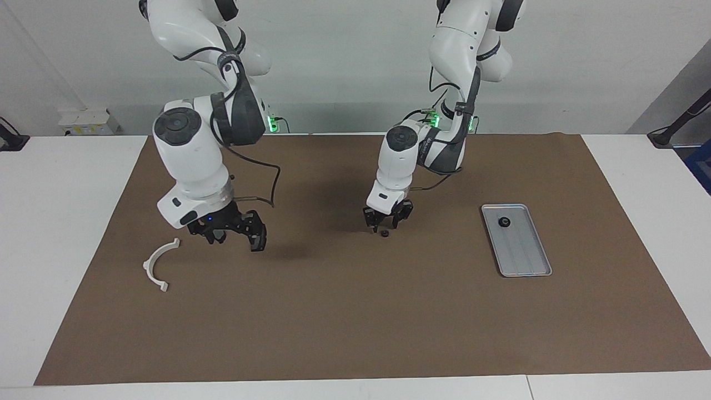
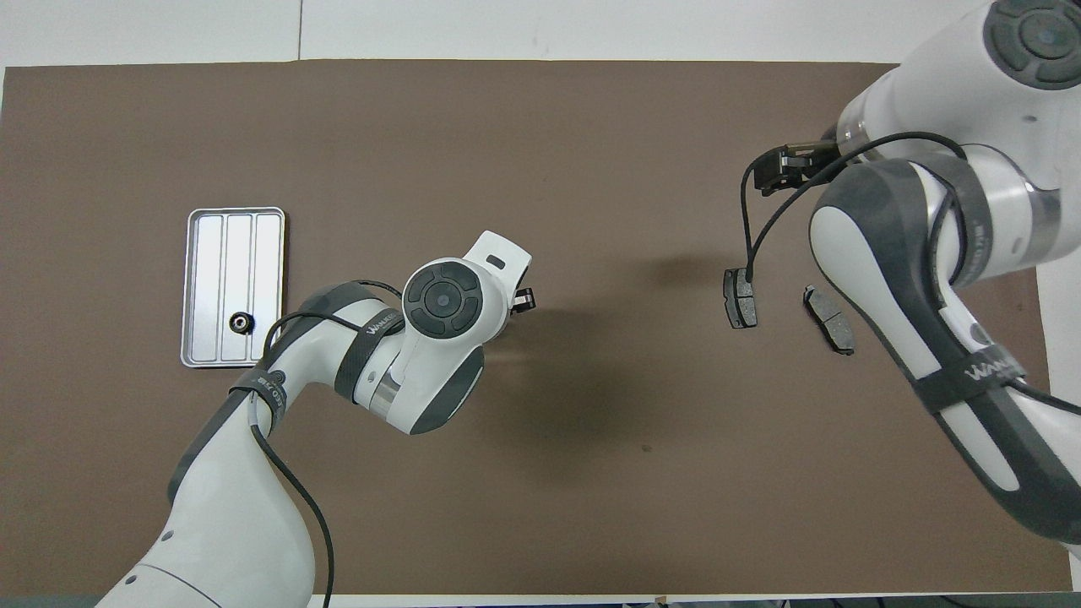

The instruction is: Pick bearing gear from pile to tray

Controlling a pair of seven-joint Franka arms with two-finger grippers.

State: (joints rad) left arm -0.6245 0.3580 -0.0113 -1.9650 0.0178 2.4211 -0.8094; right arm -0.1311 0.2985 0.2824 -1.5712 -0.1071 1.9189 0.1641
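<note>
A small black bearing gear lies on the brown mat near the middle of the table. My left gripper is down at the mat right beside it, on the robots' side; my own arm hides the gear in the overhead view, where only the left gripper's tip shows. The silver tray lies toward the left arm's end, with another black gear in it. What is left of the pile is a white half-ring bracket and two dark brake pads. My right gripper hangs open and empty above the mat beside the bracket.
The brown mat covers most of the white table. The right arm's cable dangles over one brake pad. The tray and its gear show beside my left arm in the overhead view.
</note>
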